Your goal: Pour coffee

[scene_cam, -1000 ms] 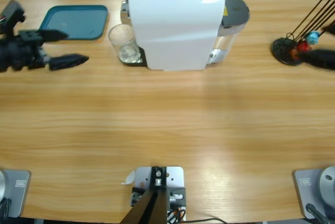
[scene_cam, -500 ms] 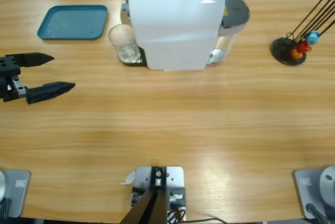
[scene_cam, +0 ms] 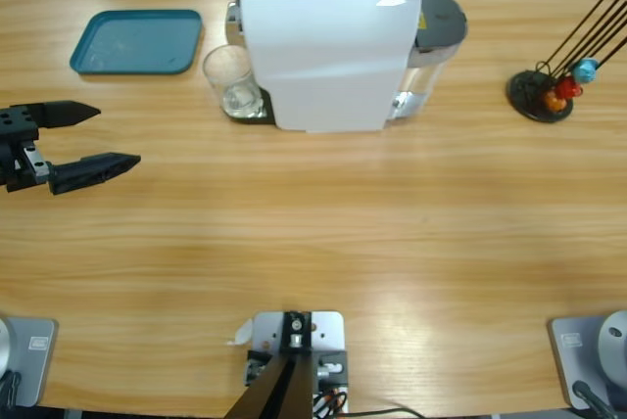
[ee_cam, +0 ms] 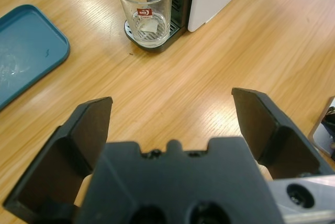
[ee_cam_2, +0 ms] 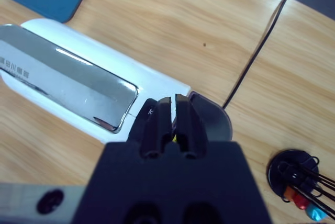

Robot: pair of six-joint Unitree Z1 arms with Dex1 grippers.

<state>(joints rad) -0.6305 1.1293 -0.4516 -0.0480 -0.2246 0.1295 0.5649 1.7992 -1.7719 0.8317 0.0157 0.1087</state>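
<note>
A small clear glass tumbler (scene_cam: 232, 81) stands on the drip tray of the white coffee machine (scene_cam: 328, 47), at its left side. The tumbler (ee_cam: 145, 9) looks empty; no dark coffee shows in it. My left gripper (scene_cam: 118, 135) hovers open near the table's left edge, its jaws pointing toward the tumbler from well short of it, with nothing between them (ee_cam: 172, 101). My right gripper (ee_cam_2: 170, 101) is shut on nothing, high above the coffee machine (ee_cam_2: 78, 88), and does not show in the high view.
A teal tray (scene_cam: 137, 42) lies at the back left. A black capsule stand (scene_cam: 544, 96) with blue, red and orange capsules sits at the right. The machine's grey-lidded water tank (scene_cam: 441, 18) juts out to its right.
The left gripper has swung from beside the teal tray toward the table's near side and left edge, then stopped. The dark tip at the right edge has left the high view.
</note>
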